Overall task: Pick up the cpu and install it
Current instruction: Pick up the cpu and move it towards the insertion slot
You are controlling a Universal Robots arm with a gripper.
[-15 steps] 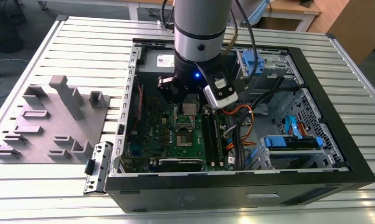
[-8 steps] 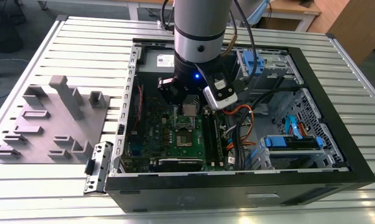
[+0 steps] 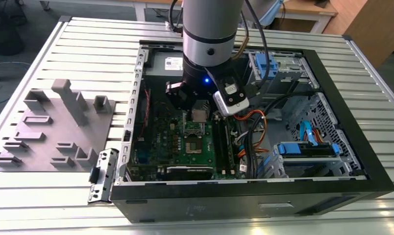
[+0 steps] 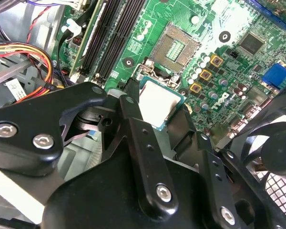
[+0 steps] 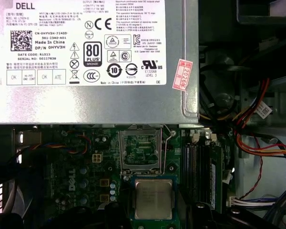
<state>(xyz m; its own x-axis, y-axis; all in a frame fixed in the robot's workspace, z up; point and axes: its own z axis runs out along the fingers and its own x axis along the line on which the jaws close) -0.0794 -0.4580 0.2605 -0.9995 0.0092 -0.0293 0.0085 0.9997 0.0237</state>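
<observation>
The cpu [image 4: 158,101] is clamped between the 2 black fingers [image 4: 132,125] of the gripper [image 4: 158,113], which press on 2 opposite edges of it. The jaws stand narrow, no wider than the chip itself, and nothing else seems to carry it. In the exterior view the 1 arm [image 3: 209,29] reaches down into the open case [image 3: 249,196] lying on the slatted table [image 3: 86,54]. It holds the chip clear above the motherboard [image 4: 233,71], in the half of the case toward the exterior view's left and toward the power supply end. The relation that matters is the offset between chip and open socket [image 5: 140,151]. In the first wrist view the socket lies between the cpu and the power supply [image 5: 86,57], just beside the chip and not under it. The chip is therefore, by my judgement, near its seat but not over it. Being square, the cpu has no long axis. Its edges run close to parallel with the socket's edges in that view, so the gap looks like a sideways shift more than a turn. The chip lies flat, lid up. It has a dull silvery-grey metal top with rounded corners and a thin green rim around it, and under the light of the second wrist view the top washes out almost white. The memory slots [image 4: 109,38] run along 1 side of the socket. The grey tray [image 3: 46,127] rests on the table close beside the case, toward the exterior view's left edge.
</observation>
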